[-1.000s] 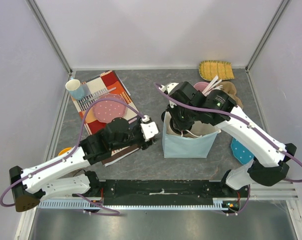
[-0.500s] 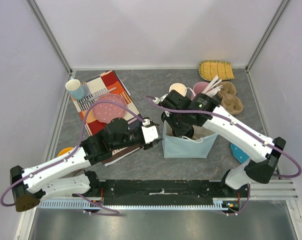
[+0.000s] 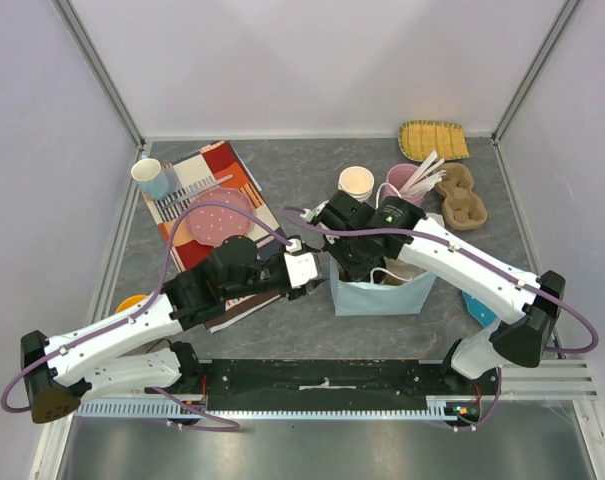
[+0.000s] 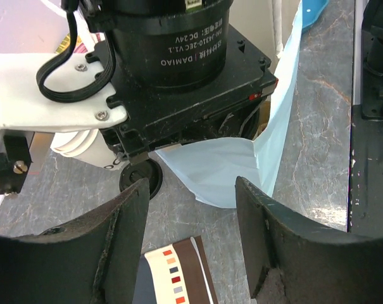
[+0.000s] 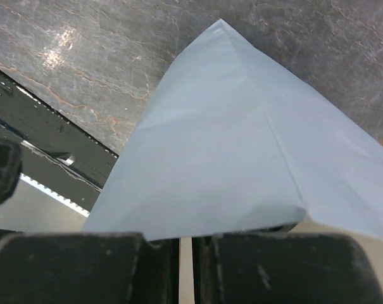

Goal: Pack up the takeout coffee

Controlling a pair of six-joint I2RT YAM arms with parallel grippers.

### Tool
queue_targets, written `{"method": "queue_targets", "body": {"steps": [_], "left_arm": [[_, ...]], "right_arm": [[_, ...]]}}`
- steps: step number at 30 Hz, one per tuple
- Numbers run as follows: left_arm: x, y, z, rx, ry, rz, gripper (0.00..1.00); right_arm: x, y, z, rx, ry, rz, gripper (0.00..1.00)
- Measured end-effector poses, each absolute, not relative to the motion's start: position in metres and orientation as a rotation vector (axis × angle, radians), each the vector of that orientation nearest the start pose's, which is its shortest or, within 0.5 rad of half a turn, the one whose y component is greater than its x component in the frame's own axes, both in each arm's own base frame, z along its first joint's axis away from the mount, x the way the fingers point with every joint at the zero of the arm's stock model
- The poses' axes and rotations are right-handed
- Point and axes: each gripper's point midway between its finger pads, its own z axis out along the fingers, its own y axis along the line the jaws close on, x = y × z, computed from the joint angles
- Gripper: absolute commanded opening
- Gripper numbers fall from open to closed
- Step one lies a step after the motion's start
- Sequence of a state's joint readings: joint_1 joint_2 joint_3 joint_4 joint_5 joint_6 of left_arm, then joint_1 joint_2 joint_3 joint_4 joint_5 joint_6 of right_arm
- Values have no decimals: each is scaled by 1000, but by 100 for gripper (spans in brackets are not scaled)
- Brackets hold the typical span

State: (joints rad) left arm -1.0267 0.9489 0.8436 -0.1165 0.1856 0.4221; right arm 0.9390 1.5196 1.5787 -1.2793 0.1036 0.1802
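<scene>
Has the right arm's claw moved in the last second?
Yes. The right claw has slid left and nearer, from beside the pink cup to the light-blue bag's left rim.

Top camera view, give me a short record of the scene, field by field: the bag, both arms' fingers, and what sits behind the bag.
bag: light-blue paper bag, upright, open at the top
right fingers: right gripper nearly closed on the bag's wall
left fingers: left gripper spread apart, empty, beside the bag's left edge
coffee: no lidded cup visible
behind bag: lidless white cup, pink cup with sticks, cardboard cup carrier
left side: patterned placemat
</scene>
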Motion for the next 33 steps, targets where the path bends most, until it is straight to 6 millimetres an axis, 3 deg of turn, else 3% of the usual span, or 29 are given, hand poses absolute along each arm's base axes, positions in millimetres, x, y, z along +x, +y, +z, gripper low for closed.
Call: {"method": "queue_targets", "body": {"steps": [8,15,25,33], "left_arm": [[169,-309,270,1311,1275,-595,63],[169,-309,270,1314,1272,-592,63],[169,-308,270,1319,1266,-586,63],[169,-308,270,1324,1259,-580,63]], "right_arm": [[184,243,188,-1019,2567,253,0],[188,245,187,-994,2539,319,0],[190,246,187,-987,2528,329,34],[190,241,192,-988,2537,312,37]]}}
